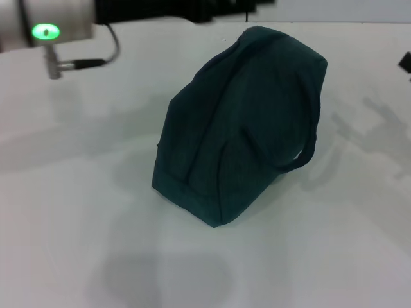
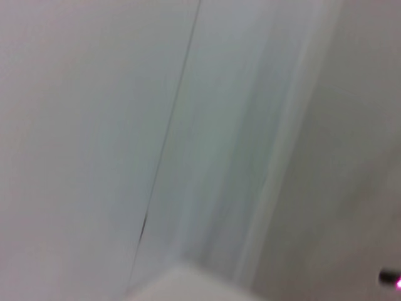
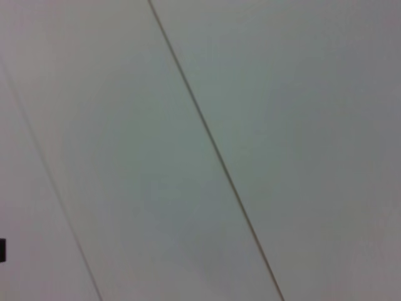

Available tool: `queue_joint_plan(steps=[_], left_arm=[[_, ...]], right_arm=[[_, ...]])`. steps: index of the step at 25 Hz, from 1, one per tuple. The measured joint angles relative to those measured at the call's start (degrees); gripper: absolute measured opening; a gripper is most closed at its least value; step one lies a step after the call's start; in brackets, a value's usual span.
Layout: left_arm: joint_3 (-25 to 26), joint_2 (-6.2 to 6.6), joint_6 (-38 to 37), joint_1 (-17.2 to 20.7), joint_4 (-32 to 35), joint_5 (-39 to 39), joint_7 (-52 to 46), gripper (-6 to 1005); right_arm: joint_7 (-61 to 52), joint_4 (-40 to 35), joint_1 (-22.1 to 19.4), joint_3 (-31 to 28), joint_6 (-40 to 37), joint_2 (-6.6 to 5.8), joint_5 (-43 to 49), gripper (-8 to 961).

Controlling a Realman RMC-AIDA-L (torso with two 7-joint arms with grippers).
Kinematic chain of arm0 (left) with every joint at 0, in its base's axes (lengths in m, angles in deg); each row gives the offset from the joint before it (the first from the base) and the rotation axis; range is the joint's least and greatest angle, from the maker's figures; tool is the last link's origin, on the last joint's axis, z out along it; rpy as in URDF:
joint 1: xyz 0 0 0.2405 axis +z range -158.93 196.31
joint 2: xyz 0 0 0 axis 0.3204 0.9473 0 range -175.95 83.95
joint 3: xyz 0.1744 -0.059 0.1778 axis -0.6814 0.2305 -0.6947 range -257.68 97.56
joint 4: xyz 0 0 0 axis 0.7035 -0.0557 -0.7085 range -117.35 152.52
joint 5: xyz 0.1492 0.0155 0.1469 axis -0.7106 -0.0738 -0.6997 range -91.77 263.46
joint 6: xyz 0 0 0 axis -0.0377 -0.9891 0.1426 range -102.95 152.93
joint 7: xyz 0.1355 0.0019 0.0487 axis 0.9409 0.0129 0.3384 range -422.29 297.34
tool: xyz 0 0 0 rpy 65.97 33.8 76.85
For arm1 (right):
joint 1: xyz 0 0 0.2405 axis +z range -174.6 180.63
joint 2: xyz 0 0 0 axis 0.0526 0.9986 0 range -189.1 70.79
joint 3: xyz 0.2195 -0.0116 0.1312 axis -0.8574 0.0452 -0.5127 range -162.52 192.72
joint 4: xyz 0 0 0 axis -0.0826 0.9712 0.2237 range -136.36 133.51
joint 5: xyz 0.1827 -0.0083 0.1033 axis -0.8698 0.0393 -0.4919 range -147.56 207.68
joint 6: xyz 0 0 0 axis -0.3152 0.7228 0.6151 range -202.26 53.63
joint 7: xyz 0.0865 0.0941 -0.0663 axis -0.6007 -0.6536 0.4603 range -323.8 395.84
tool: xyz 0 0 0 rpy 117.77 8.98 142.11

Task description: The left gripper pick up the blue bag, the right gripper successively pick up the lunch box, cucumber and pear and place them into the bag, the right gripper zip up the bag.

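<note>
The blue bag (image 1: 244,122) stands closed on the white table (image 1: 77,212) at mid-view in the head view, tilted, with one loop handle (image 1: 302,157) hanging at its right side. Part of my left arm (image 1: 51,25), with a green light, crosses the top left corner behind the bag, and part of its black gripper shows at the top edge. My right gripper is out of view but for its tip at the right edge. Both wrist views show only pale flat surfaces with thin seams. The lunch box, cucumber and pear are out of view.
The small dark tip of my right gripper pokes in at the right edge of the head view. A grey cable (image 1: 109,51) loops from the left arm above the table.
</note>
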Motion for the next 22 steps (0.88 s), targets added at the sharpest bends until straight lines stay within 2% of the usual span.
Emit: queue_joint_plan(steps=[3,7,10,12,16,19,22], left_arm=[[5.3,0.15,-4.5,1.7,-5.3,6.2,8.1,630],[13.1,0.16,-10.9,3.0,-15.5,6.8,19.5,765],[18.1,0.24,-14.2,4.6,-24.1,6.6,31.5,842],[20.6,0.3,-15.7,6.6,-29.5,6.3,41.3,862],[21.4,0.26,-15.9,11.2,-35.3,5.4,54.2,882],[21.5,0.19,-15.6,13.3,-38.7,4.3,59.3,882],[21.5,0.26,-15.6,13.8,-41.4,2.8,61.8,881]], right_arm=[[0.0,-1.2,-1.3,-0.6,-5.0,-1.81,0.2,859],[0.3,-3.6,-2.8,-0.7,-12.3,-4.23,2.2,876],[2.3,-6.7,-3.9,-0.9,-18.3,-5.57,8.4,883],[4.0,-8.4,-4.5,-0.9,-20.2,-5.67,12.6,880],[8.5,-9.9,-5.9,-0.9,-21.0,-4.42,19.9,875],[11.9,-9.4,-6.9,-0.9,-20.6,-3.13,23.9,875],[15.4,-7.8,-7.9,-0.9,-19.7,-2.08,25.3,875]])
